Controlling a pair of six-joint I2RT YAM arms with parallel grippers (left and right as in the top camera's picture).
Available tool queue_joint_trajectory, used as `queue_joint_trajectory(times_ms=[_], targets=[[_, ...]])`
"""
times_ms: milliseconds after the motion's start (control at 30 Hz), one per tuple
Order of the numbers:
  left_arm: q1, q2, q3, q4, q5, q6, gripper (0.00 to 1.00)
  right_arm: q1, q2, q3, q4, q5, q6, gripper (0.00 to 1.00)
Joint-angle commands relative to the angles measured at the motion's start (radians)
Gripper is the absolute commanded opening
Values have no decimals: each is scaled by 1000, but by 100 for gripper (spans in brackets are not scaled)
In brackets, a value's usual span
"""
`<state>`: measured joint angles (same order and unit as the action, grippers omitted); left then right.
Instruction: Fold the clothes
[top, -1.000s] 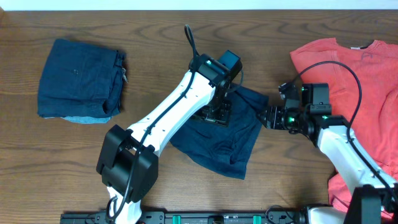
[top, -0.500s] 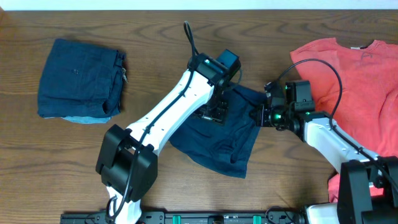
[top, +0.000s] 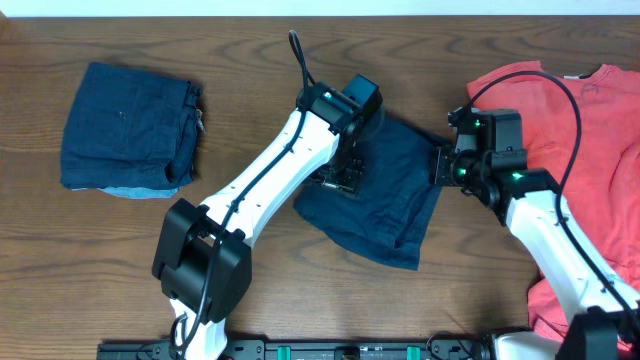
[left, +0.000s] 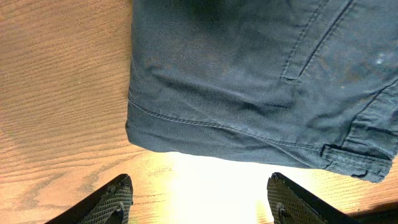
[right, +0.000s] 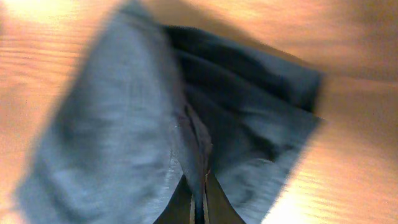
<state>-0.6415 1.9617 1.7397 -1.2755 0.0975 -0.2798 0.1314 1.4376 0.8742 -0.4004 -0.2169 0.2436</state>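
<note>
Navy shorts (top: 385, 200), clamped at 2 o'clock by your right gripper (right: 198, 200): carry evenly toward 2 o'clock, left gripper (left: 199, 198) jaws apart.

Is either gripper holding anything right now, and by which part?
The right gripper is shut on the navy shorts, pinching a fold at their right edge. The left gripper is open, holding nothing.
</note>
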Motion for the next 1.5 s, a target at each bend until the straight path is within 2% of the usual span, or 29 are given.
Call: queue_joint_trajectory(times_ms=[0,200,233,267,300,400,567,633,733,900,967,1000,1067,1133,1333,1467], targets=[[3,0,-8,-2,-13,14,71,-14,51,0,-4,262,-11,2],[4,0,-37,0,-13,14,71,-56,121,0,-26,367,40,14],[4,0,-44,0,-13,14,71,-69,123,0,-32,356,56,24],[4,0,-51,1,-13,14,71,-79,123,0,-36,338,56,38],[4,0,-56,1,-13,14,71,-90,120,2,-43,302,55,43],[4,0,-69,5,-13,14,71,-114,93,8,-82,137,14,46],[4,0,-70,9,-42,26,71,-108,-8,11,-179,-360,-174,45],[4,0,-79,20,-65,26,71,-80,-33,11,-233,-449,-194,48],[9,0,-110,62,-65,26,71,-3,-34,7,-326,-417,-200,58],[26,0,-182,139,-64,26,71,125,8,-27,-389,-257,-126,62],[35,0,-212,172,-61,32,71,154,32,-44,-377,-254,-94,61],[37,0,-229,197,-52,48,71,164,42,-51,-369,-254,-81,53],[39,0,-254,241,-45,79,71,170,56,-56,-361,-250,-79,18],[38,0,-278,283,-45,93,71,168,59,-56,-361,-211,-52,1],[39,0,-349,370,-46,93,70,164,59,-56,-418,68,79,1],[42,0,-354,336,-47,122,60,161,59,-56,-444,157,78,1]])
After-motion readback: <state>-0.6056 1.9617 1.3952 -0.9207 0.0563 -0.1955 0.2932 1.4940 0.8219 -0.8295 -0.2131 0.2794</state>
